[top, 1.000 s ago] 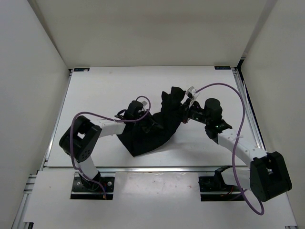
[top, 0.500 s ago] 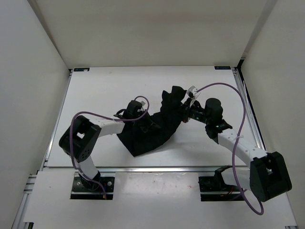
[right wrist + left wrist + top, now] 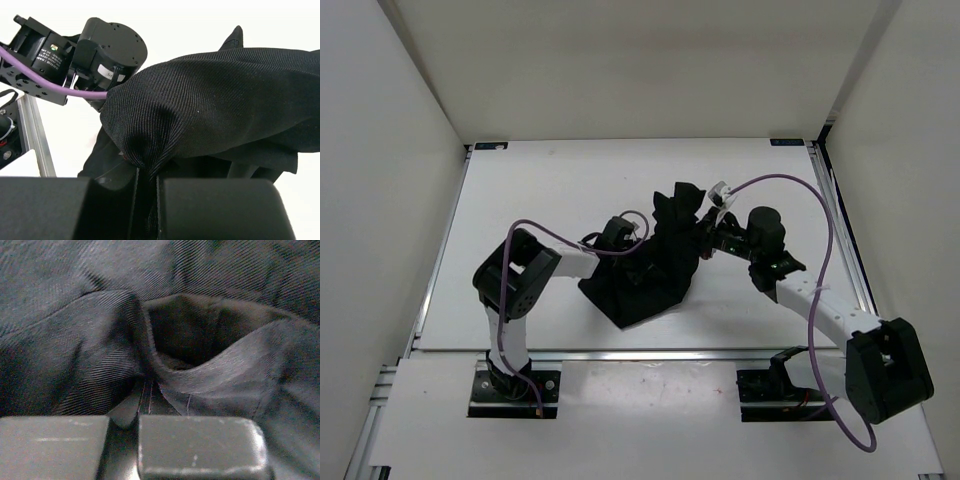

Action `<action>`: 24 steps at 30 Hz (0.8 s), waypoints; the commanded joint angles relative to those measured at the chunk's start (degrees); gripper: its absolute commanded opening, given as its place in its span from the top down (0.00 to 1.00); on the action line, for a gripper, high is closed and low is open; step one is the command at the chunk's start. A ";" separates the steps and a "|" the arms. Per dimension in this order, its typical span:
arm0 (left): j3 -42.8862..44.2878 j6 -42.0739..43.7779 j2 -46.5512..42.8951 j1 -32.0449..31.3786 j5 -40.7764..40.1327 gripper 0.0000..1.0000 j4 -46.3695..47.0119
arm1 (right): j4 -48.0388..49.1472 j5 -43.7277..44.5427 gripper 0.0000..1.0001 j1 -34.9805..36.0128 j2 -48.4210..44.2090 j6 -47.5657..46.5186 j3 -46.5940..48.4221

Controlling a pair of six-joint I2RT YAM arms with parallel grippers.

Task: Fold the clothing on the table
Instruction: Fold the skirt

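Note:
The black clothing (image 3: 650,275) lies bunched in the middle of the white table (image 3: 540,190), with a peak lifted at its far right (image 3: 680,198). My left gripper (image 3: 638,258) is buried in the fabric's left side. Cloth (image 3: 200,340) fills the left wrist view, and the gripper (image 3: 137,412) is shut on a stitched fold. From the right, my right gripper (image 3: 705,238) pinches the raised part. In the right wrist view it (image 3: 147,175) is shut on a gathered bunch of the clothing (image 3: 210,95).
A metal rail (image 3: 620,352) runs along the table's near edge, and white enclosure walls (image 3: 390,180) stand on three sides. Purple cables (image 3: 800,190) loop above both arms. The left arm's wrist (image 3: 100,45) hangs close behind the lifted cloth.
The left arm has folded inward and its gripper has shifted right, dragging the clothing's left side with it. The garment is more bunched. The right arm has barely moved.

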 commanded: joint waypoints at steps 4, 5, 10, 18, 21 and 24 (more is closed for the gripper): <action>0.79 -0.62 -6.54 2.92 0.86 1.00 2.03 | 3.78 -1.11 1.00 -0.23 -2.73 -0.91 1.60; 0.44 -0.10 -9.08 3.54 0.51 1.00 0.37 | 4.04 -1.11 0.99 -0.58 -2.56 -0.73 1.51; -2.98 2.28 -22.71 9.86 -1.94 1.00 -9.66 | 4.13 -1.73 1.00 -0.14 -3.43 -1.70 1.60; -20.01 3.17 -37.92 17.69 -3.00 1.00 -17.32 | 3.26 -3.57 1.00 2.84 -3.61 -3.80 1.78; -24.43 0.79 -40.57 17.17 -4.23 1.00 -14.95 | 2.20 -4.80 1.00 3.81 -3.34 -4.77 2.04; -25.31 0.96 -42.15 17.69 -4.50 1.00 -15.90 | 0.18 -7.00 1.00 5.30 -2.29 -5.65 3.88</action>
